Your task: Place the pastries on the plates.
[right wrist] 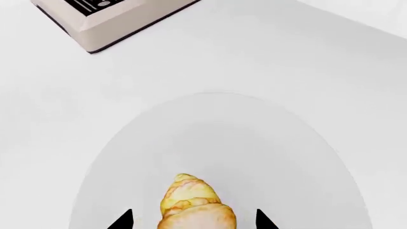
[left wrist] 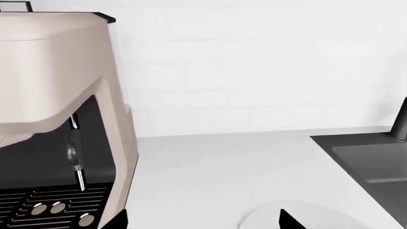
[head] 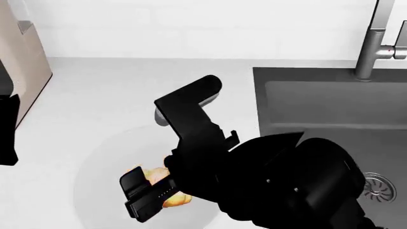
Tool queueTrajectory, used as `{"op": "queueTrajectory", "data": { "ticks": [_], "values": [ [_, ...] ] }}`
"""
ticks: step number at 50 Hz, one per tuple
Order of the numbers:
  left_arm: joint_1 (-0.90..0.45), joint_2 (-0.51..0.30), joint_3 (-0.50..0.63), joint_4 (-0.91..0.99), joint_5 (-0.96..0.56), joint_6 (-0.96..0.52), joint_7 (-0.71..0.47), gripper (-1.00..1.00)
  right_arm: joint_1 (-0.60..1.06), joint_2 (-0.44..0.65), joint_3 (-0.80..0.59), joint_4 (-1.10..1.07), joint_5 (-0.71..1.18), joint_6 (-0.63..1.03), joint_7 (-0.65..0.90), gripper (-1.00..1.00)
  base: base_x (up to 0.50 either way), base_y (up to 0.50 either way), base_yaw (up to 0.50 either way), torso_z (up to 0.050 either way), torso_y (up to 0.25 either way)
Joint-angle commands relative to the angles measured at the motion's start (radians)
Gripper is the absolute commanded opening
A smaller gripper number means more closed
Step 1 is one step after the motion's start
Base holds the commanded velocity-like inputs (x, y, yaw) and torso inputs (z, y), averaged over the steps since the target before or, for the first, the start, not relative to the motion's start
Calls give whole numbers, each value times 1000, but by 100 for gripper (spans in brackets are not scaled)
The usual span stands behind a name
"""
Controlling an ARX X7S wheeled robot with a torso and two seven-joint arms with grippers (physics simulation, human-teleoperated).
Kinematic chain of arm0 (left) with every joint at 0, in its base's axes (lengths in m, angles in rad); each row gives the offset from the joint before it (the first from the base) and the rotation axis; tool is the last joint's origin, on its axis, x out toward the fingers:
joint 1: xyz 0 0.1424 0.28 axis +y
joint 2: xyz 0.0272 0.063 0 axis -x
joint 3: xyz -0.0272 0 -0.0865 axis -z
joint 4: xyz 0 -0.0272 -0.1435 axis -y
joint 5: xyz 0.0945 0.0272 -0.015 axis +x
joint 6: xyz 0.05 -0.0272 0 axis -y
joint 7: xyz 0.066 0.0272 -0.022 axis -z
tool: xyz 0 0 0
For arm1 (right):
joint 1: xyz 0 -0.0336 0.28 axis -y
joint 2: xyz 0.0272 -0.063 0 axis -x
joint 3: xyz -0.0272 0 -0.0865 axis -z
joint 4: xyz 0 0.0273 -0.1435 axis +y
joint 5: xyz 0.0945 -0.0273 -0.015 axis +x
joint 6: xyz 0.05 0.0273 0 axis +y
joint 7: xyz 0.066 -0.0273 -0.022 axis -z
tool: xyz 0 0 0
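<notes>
White counter [head: 127, 86] all around us, a pale brick wall behind, a dark sink [head: 318, 105] off to our right and a beige coffee machine [left wrist: 57, 95] at our left. We have the croissant [right wrist: 190, 202] sitting between the right gripper [right wrist: 192, 220] tips, which stand apart on either side of it, over the pale grey-white plate [right wrist: 254, 143]; whether the pads actually touch the pastry we cannot tell. Our worry: if we pull away crooked, a finger could drag the croissant toward the rim, or nudge the plate itself. Our right arm reaches in over the plate, wrist angled down, hiding much of it from the head view. Our left gripper [left wrist: 203, 224] hovers low beside the machine; its state we cannot tell.
</notes>
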Motion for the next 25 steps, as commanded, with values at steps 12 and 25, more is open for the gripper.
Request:
{"op": "queueTrajectory", "data": {
  "ticks": [12,25],
  "values": [
    [20,25,-14,-13,9,19,52,100,100,14,128,-66,47,7,41,100,0,0,0,0,0],
    [13,26,-16,-14,6,27,51,100,124,128,312,-199,130,14,199,100,0,0,0,0,0]
  ]
}}
